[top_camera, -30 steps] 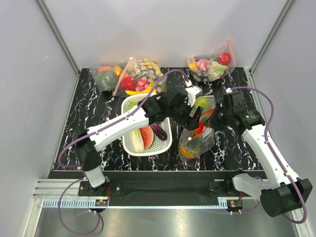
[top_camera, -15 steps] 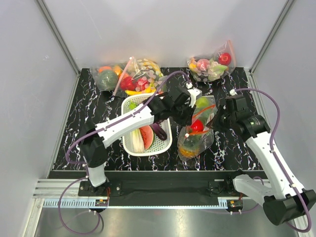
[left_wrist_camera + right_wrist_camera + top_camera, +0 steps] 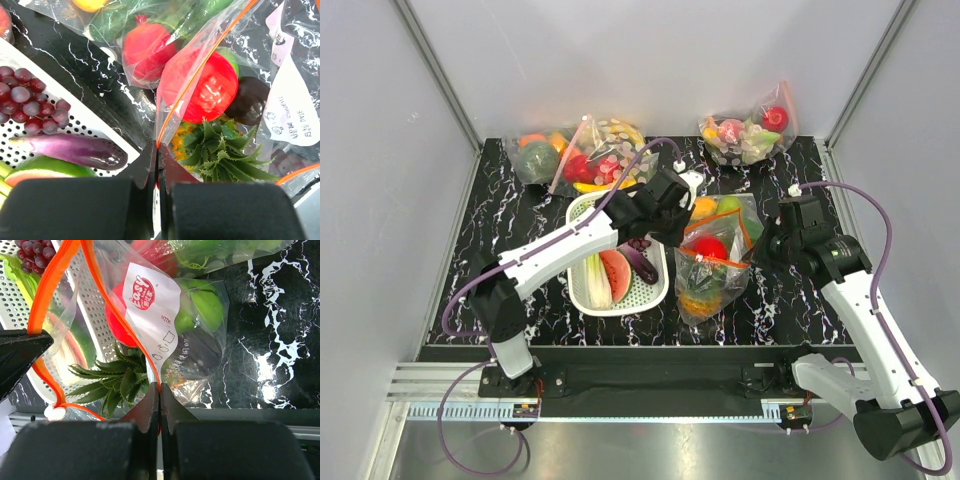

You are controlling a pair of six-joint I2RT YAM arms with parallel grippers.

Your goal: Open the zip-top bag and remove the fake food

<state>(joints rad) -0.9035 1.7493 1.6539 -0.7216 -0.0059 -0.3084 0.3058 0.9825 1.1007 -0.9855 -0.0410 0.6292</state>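
Grip on both edges of the zip-top bag [image 3: 715, 270]

Clear and crinkly, the bag sits on a black marbled table [image 3: 770, 310], just right of a white perforated basket [image 3: 582, 208]. The left gripper [image 3: 158, 149] has its jaws pressed together on the bag's orange zip strip [image 3: 44, 295]. The right gripper [image 3: 159, 389] is likewise clamped on the strip, beside the white label [image 3: 150, 315]. Between them the strip's two sides stand apart. Inside the bag lie a pineapple [image 3: 215, 150] with a green crown, a red round fruit [image 3: 210, 87] and a green round fruit [image 3: 207, 307]. The basket holds grapes [image 3: 30, 97], an eggplant [image 3: 75, 150] and a watermelon slice [image 3: 616, 275].
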